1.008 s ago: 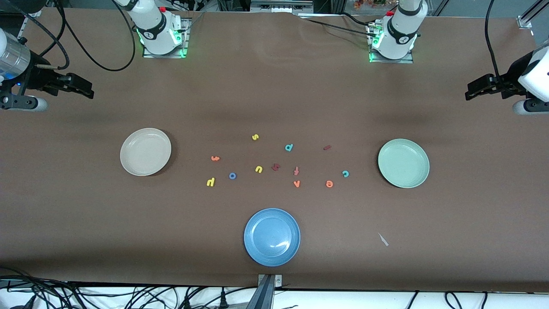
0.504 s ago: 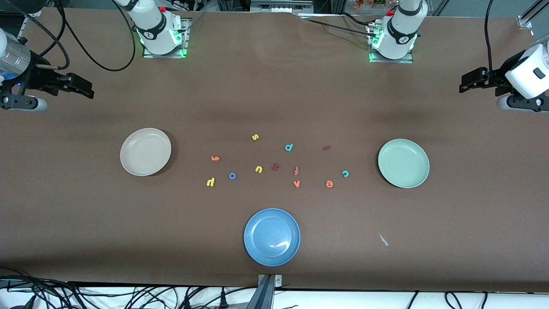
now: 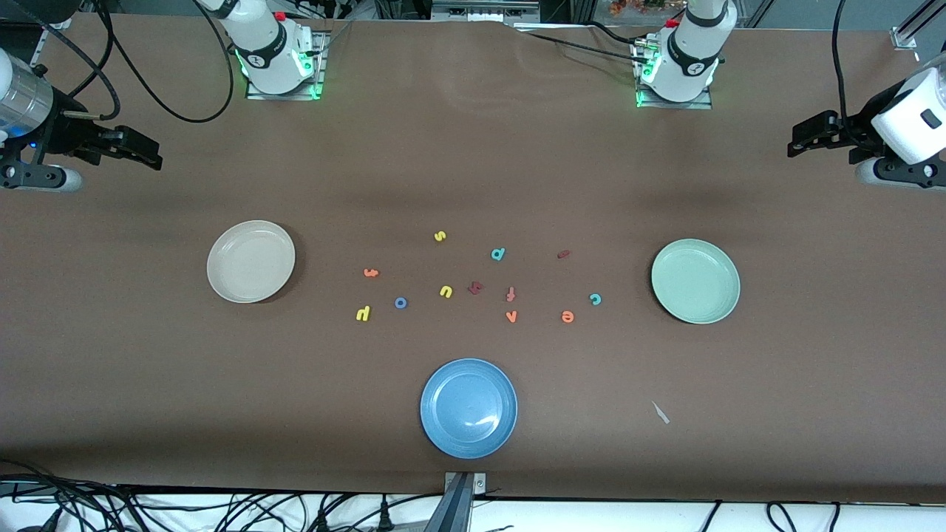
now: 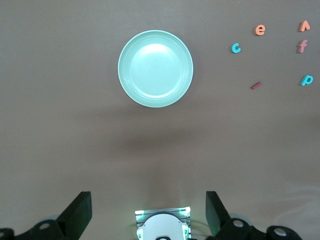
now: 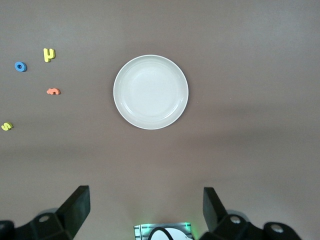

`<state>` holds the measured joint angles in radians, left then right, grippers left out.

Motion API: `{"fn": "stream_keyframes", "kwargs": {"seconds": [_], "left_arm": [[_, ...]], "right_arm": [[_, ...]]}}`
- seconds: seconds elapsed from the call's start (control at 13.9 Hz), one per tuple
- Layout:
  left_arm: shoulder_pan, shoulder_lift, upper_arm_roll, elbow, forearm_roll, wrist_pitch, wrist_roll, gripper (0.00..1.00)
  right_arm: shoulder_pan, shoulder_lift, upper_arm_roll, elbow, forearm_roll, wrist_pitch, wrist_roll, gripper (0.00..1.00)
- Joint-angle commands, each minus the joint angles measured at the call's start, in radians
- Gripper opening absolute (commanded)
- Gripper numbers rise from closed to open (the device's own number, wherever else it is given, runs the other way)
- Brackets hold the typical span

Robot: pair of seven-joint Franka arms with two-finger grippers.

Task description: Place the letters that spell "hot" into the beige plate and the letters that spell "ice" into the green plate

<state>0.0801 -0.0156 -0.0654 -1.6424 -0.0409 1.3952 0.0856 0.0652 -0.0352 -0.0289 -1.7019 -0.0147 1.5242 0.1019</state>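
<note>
The beige plate [image 3: 251, 261] [image 5: 150, 92] lies toward the right arm's end, the green plate [image 3: 695, 281] [image 4: 155, 68] toward the left arm's end, both bare. Between them lie the yellow h [image 3: 362, 314], blue o [image 3: 400, 302] and orange t [image 3: 371, 273] nearer the beige plate. The dark red i [image 3: 564, 254], teal c [image 3: 595, 298] and orange e [image 3: 567, 316] lie nearer the green plate. My right gripper [image 3: 150, 154] [image 5: 145, 212] hangs open and empty high at its table end. My left gripper [image 3: 798, 142] [image 4: 149, 215] is likewise open and empty.
A blue plate [image 3: 468, 408] sits nearest the front camera. Other letters lie mid-table: yellow s [image 3: 440, 236], yellow u [image 3: 446, 291], teal d [image 3: 498, 254], orange v [image 3: 511, 316], reddish f [image 3: 510, 294] and a dark red letter [image 3: 475, 287]. A small white scrap [image 3: 660, 412] lies beside the blue plate.
The left gripper has turned and shifted slightly toward the robots' side of the table. The right arm, the plates and the letters have not moved.
</note>
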Motion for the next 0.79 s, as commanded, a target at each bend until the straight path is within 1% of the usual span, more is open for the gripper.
{"fn": "stream_keyframes", "kwargs": {"seconds": [0.0,0.72], "left_arm": [[0.007,0.003,-0.007,0.013,-0.02,-0.004,-0.006,1.0],[0.015,-0.004,0.006,0.013,-0.02,0.002,-0.007,1.0]], "right_arm": [[0.004,0.009,-0.005,0.025,0.015,-0.022,-0.001,1.0],[0.004,0.009,-0.005,0.025,0.015,-0.022,0.001,1.0]]}}
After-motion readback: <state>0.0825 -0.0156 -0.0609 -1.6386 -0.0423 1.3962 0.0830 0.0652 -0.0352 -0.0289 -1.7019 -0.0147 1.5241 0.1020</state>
